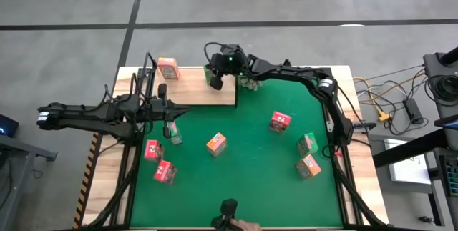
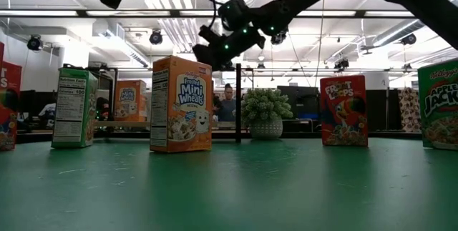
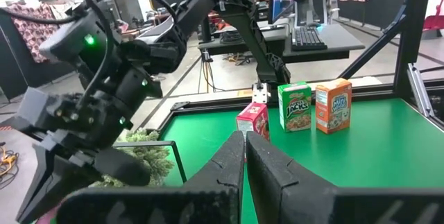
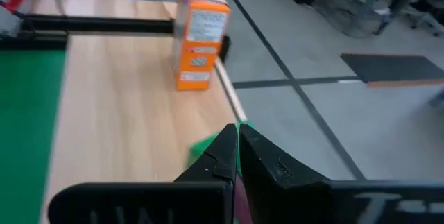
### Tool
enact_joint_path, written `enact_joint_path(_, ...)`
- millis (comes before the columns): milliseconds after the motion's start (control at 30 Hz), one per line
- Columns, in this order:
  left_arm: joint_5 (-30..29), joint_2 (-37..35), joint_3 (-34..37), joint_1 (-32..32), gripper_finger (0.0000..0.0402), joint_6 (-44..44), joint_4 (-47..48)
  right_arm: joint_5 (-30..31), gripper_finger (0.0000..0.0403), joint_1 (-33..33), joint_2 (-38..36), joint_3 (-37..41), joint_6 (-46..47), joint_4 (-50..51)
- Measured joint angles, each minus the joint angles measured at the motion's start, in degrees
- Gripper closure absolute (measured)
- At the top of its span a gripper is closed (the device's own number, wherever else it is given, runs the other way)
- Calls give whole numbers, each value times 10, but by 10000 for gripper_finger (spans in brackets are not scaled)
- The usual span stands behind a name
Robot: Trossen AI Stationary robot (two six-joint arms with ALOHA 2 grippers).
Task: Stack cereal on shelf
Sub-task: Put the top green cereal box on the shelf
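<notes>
**Right tool fingers clenched over the shelf: two of nine boxes there, seven to go**

Right tool (image 4: 236, 130): both fingers pressed together, nothing between them. It hangs over the shelf (image 1: 193, 91), near the end by the plant (image 1: 250, 82). I see a green box (image 4: 203, 148) just under its tips, at the shelf's edge; I cannot tell whether they touch.

Done so far: an orange box (image 1: 167, 68) stands upright on the far end of the shelf. The green one counts as second, by my reading.

Left to do: seven boxes (image 1: 216, 144) lie scattered on the green mat (image 1: 250, 188), three on the left, one in the middle, three on the right.

Left tool (image 3: 244, 135): clenched and empty, waiting over the mat just in front of the shelf.

My estimate is that the task is in its early part.
</notes>
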State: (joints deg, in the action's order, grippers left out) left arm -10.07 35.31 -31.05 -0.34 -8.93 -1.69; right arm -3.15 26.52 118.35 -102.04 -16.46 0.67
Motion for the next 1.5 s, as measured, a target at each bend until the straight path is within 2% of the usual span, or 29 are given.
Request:
enact_joint_path(100, 0, 0, 0, 0, 402, 0, 0, 29, 394, 0, 0, 0, -3, 2)
enact_joint_path(233, 0, 0, 0, 0, 402, 0, 0, 39, 394, 2, 0, 0, -7, 17)
enact_joint_path(433, 0, 0, 0, 0, 402, 0, 0, 95, 394, 1, -2, 0, -14, 42)
enact_joint_path(633, 0, 0, 0, 0, 402, 0, 0, 137, 394, 1, -9, 0, 18, 51)
enact_joint_path(800, 0, 0, 0, 0, 402, 0, 1, 139, 394, 0, -9, 0, 56, 51)
enact_joint_path(1033, 0, 0, 0, 0, 402, 0, 1, 156, 394, 0, -12, 0, 52, 52)
enact_joint_path(1300, 0, 0, 0, 0, 402, 0, 2, 149, 394, -10, -17, -13, 55, 52)
enact_joint_path(1500, 0, 0, 0, 0, 402, 0, 2, 132, 394, -21, -17, -17, 54, 98)
